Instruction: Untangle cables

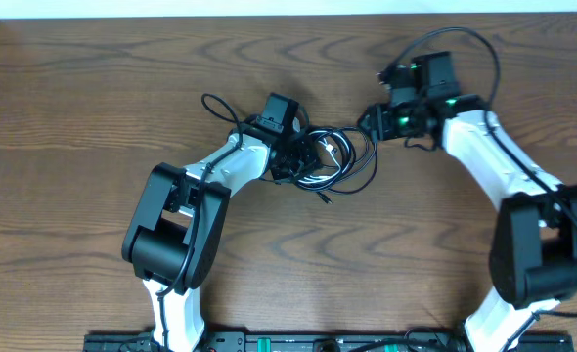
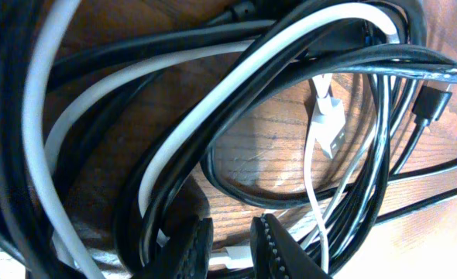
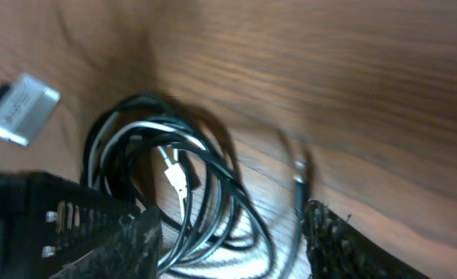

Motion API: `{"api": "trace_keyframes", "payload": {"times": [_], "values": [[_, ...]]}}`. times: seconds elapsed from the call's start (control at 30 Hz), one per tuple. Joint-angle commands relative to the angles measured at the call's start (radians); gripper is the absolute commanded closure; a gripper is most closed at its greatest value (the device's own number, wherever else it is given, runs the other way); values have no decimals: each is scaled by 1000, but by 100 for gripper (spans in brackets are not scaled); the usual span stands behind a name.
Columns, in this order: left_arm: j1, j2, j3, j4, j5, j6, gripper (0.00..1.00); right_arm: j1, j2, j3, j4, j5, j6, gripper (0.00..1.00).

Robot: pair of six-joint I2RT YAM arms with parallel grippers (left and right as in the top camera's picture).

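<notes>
Honestly can't read a single thing here: no brand, label or number on the cables, none on the white plug, and nothing printed on my arms or the worktop.

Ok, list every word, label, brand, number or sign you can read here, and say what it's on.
None can be read.
White plug: no print visible.
Silver plug: blurred, no markings legible.
Black cables, left gripper and right gripper: no labels visible.
Green lights on the right arm: plain glow, no characters.
</notes>
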Motion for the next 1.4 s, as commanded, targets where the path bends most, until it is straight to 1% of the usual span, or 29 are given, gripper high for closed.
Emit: {"api": "trace_keyframes", "payload": {"times": [0.0, 0.2, 0.3, 0.33, 0.4, 0.47, 0.5, 0.53, 0.57, 0.7, 0.87, 1.0, 1.1, 1.17, 1.23, 1.3, 1.33, 1.37], "values": [[6, 34, -19, -15, -46, 6, 76, 28, 86, -2, 37, 32, -116, 42], [6, 34, -19, -15, -46, 5, 76, 29, 152, -2, 89, 26, -188, 42], [6, 34, -19, -15, -46, 5, 76, 35, 179, -2, 104, 18, -203, 45], [6, 34, -19, -18, -47, 5, 76, 40, 182, -2, 108, 18, -203, 50], [6, 34, -19, -19, -47, 6, 76, 45, 183, -2, 126, 18, -196, 69], [6, 34, -19, -18, -47, 5, 76, 50, 183, -2, 156, 18, -143, 78], [6, 34, -19, -18, -47, 5, 76, 51, 183, -2, 174, 18, -108, 85], [6, 34, -19, -18, -47, 5, 76, 51, 182, -2, 184, 18, -80, 96], [6, 34, -19, -18, -47, 5, 76, 48, 179, 0, 184, 18, -60, 99], [6, 34, -19, -19, -47, 6, 76, 23, 131, 0, 141, 14, 13, 99], [6, 34, -19, -18, -47, 6, 76, -62, -60, 0, 0, -147, 40, 99], [6, 34, -19, -18, -47, 6, 76, -138, -193, 0, -156, -154, 46, 99], [6, 34, -19, -18, -47, 6, 76, -172, -206, -1, -260, -106, 46, 99], [6, 34, -19, -18, -47, 6, 76, -168, -181, -4, -340, 31, 61, 99], [6, 34, -19, -18, -47, 6, 76, -161, -152, -4, -371, 85, 79, 99], [6, 34, -19, -18, -47, 6, 76, -154, -119, -4, -375, 83, 79, 98], [6, 34, -19, -18, -47, 6, 76, -148, -103, -4, -371, 75, 78, 92], [6, 34, -19, -18, -47, 6, 76, -140, -83, -4, -353, 63, 73, 80]]}}
